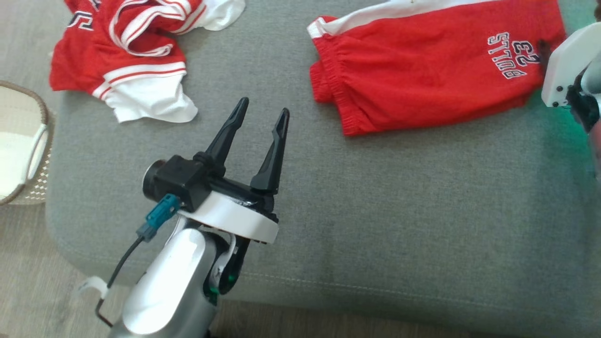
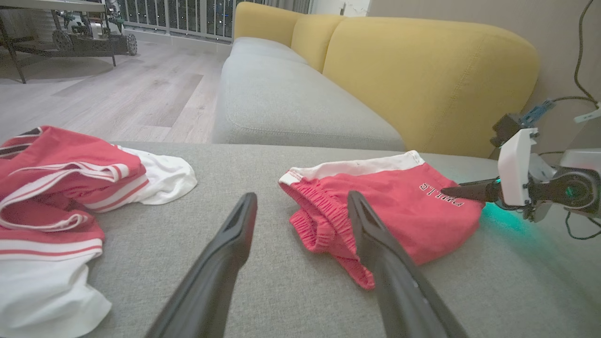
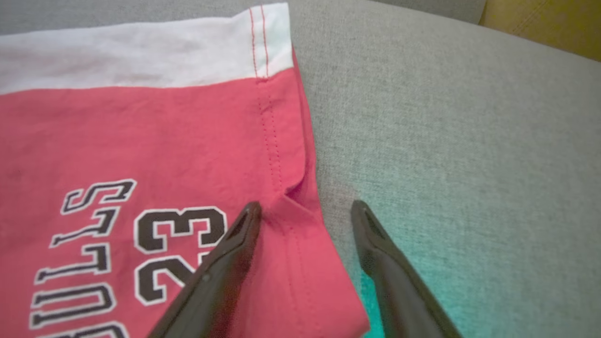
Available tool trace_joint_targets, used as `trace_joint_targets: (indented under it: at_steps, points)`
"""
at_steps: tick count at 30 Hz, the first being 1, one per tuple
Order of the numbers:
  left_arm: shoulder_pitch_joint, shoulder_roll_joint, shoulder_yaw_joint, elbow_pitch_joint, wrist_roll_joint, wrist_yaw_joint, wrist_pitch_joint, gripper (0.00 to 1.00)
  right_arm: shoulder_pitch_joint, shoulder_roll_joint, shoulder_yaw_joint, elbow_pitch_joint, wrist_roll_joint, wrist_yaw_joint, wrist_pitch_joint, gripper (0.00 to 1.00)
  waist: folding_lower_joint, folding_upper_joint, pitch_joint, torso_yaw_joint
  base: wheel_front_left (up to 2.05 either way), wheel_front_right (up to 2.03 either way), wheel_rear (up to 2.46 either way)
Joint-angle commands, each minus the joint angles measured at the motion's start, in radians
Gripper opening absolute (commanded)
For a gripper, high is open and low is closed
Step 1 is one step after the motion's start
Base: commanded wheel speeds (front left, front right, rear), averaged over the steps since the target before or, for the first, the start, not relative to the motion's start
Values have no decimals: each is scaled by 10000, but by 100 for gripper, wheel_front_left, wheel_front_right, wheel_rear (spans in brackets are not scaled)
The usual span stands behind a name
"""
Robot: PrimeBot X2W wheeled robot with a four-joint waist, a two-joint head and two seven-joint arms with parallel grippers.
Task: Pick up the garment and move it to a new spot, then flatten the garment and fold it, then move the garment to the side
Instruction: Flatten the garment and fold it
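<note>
Basket: a pale woven basket (image 1: pixel 23 141) with a dark rim sat at the far left edge of the head view, on the wood-look floor (image 1: pixel 28 281) just beside the cushion.
Jersey: a crumpled red-and-white striped jersey (image 1: pixel 127 51) lay in the upper left of the head view, on the cushion's corner.
Surface: a broad grey fabric seat cushion (image 1: pixel 375 211) ran across most of the head view and carried both garments.
Left gripper: the left gripper (image 1: pixel 264 107) stood left of centre over bare grey fabric. Its two dark fingers were spread wide with nothing between them, apart from either garment.
Garment: the red fabric shorts (image 1: pixel 422 75), with a white side band and "BULLS 23" lettering, lay folded in the upper right of the head view, elastic waistband toward the centre.
Right gripper: the right gripper (image 3: pixel 305 206) was at the right edge of the head view, at the shorts' hem end, jaws parted. In its wrist view one finger was over red cloth by the "23" and the other over bare cushion, with the hem edge between them unpinched. Contact with the cloth: could not tell.
Background: a mustard-yellow sofa back (image 2: pixel 422 70) was in the upper right of the left wrist view.
</note>
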Motion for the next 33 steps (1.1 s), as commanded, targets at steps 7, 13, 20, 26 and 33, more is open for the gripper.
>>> trace_joint_targets:
  at_steps: [7, 13, 20, 26, 33]
  points:
    - [287, -27, 574, -482, 117, -64, -51, 100, 438, 516, -83, 415, -477, -4, 1089, 0, 0, 0, -305, -16, 0, 0, 0]
    - [625, 39, 826, -515, 159, -7, -51, 100, 473, 421, -335, 93, -756, -4, 403, 0, 0, 0, -693, -519, 0, 0, 0]
    - [1030, 110, 1021, -692, 173, 17, -51, 100, 676, -183, -356, -502, -1601, -4, 90, 0, 0, 0, -1103, -1338, 0, 0, 0]
    - [1162, 155, 959, -759, 204, 27, -51, 100, 832, -727, -496, -1328, -2440, -4, 352, 0, 0, 0, -1221, -1721, 0, 0, 0]
    - [1145, 169, 950, -732, 155, 79, -35, 100, 957, -254, -595, -2431, -2742, -4, 494, 0, 0, 0, -1214, -1894, 0, 0, 0]
